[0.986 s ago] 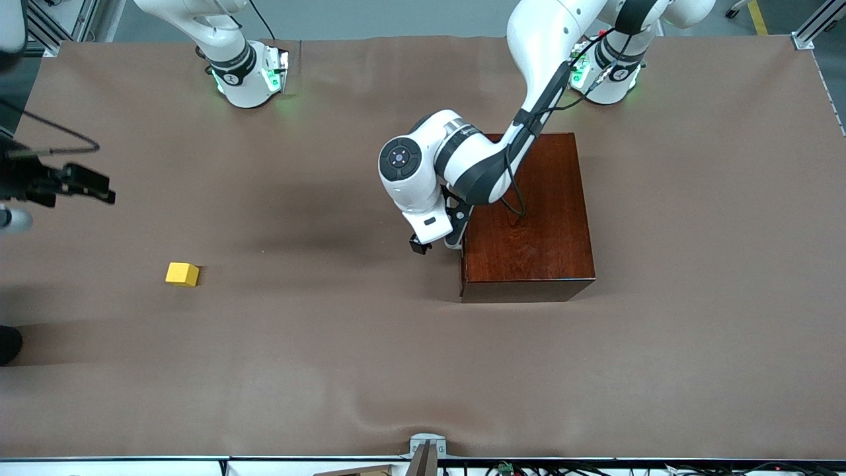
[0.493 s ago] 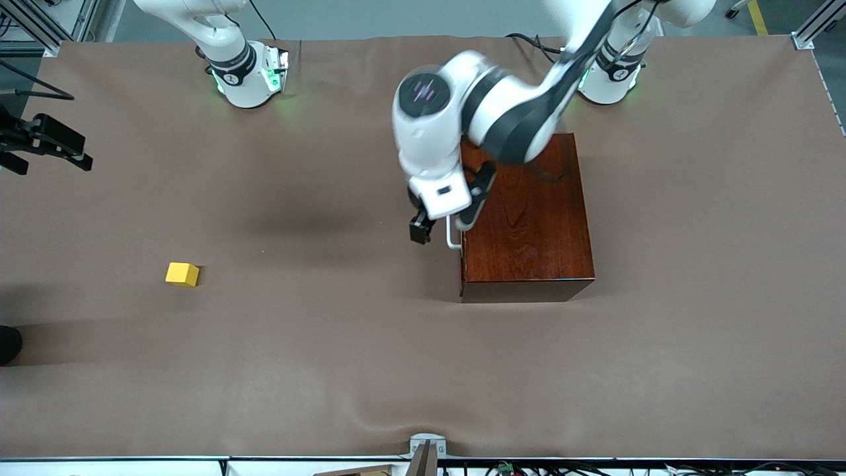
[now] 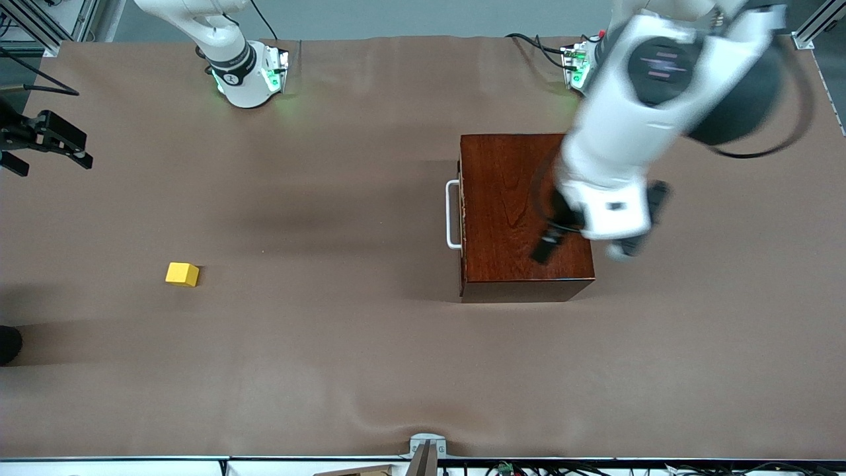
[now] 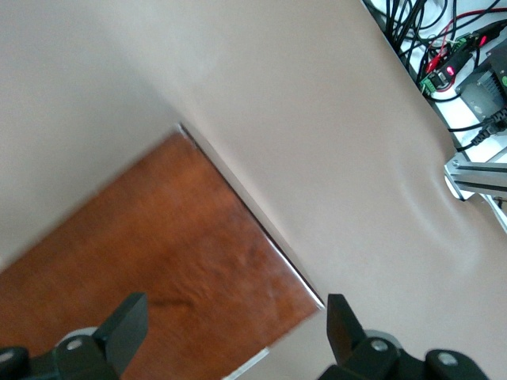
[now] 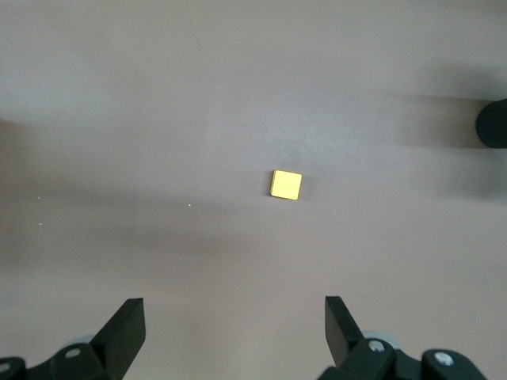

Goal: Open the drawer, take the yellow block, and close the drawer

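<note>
The dark reddish-brown wooden box (image 3: 522, 211) stands mid-table toward the left arm's end. Its drawer is shut, and only the white bar handle (image 3: 452, 215) shows. The yellow block (image 3: 182, 274) lies on the brown cloth toward the right arm's end. My left gripper (image 3: 585, 250) is open and empty, up over the box's corner away from the handle. In the left wrist view the box top (image 4: 158, 261) lies under the left gripper (image 4: 234, 328). My right gripper (image 3: 47, 149) hangs open and empty at the table's edge. In its wrist view the right gripper (image 5: 234, 328) is well clear of the block (image 5: 286, 184).
Brown cloth (image 3: 330, 370) covers the whole table. A dark round object (image 3: 8, 344) sits at the table's edge by the right arm's end and also shows in the right wrist view (image 5: 493, 123). Cables and a metal frame (image 4: 467, 71) lie past the table edge.
My left arm has lifted away from the drawer handle and swung across over the box toward its own end. The drawer stays shut. The right gripper shifted slightly; the block has not moved.
</note>
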Controlling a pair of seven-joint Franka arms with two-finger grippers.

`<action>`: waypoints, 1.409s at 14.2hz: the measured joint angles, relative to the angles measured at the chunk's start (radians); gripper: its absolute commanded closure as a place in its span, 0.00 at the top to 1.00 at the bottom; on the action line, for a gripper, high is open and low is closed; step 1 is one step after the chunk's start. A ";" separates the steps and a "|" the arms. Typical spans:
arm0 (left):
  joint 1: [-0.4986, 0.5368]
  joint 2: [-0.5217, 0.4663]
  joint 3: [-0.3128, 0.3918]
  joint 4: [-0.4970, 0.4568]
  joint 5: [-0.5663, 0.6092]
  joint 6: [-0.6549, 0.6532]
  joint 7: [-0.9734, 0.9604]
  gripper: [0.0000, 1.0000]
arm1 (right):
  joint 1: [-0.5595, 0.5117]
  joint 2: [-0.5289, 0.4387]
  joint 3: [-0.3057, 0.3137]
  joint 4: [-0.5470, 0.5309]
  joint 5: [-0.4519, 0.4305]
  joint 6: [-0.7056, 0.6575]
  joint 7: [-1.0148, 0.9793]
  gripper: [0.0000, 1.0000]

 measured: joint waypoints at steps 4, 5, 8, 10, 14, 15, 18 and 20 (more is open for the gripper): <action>0.134 -0.043 -0.006 -0.007 -0.008 -0.081 0.293 1.00 | 0.000 -0.001 0.000 0.001 -0.009 0.003 -0.001 1.00; 0.171 -0.052 -0.017 -0.008 -0.008 -0.109 0.363 1.00 | 0.000 -0.001 0.000 0.003 -0.009 0.005 -0.001 1.00; 0.248 -0.079 -0.039 -0.010 -0.008 -0.178 0.518 1.00 | 0.000 -0.001 0.002 0.021 -0.009 0.008 -0.001 1.00; 0.270 -0.096 -0.041 -0.013 -0.008 -0.210 0.609 1.00 | 0.000 -0.001 0.003 0.026 -0.009 0.008 -0.001 1.00; 0.324 -0.180 -0.046 -0.115 -0.008 -0.222 0.807 1.00 | 0.000 -0.001 0.003 0.027 -0.009 0.008 -0.001 1.00; 0.335 -0.207 -0.048 -0.148 -0.006 -0.222 0.853 1.00 | 0.000 -0.001 0.003 0.027 -0.009 0.008 -0.001 1.00; 0.380 -0.293 -0.069 -0.240 0.015 -0.221 1.011 1.00 | 0.000 -0.001 0.003 0.027 -0.009 0.008 -0.001 1.00; 0.411 -0.348 -0.098 -0.294 0.019 -0.218 1.057 1.00 | 0.000 -0.001 0.003 0.027 -0.009 0.008 -0.001 1.00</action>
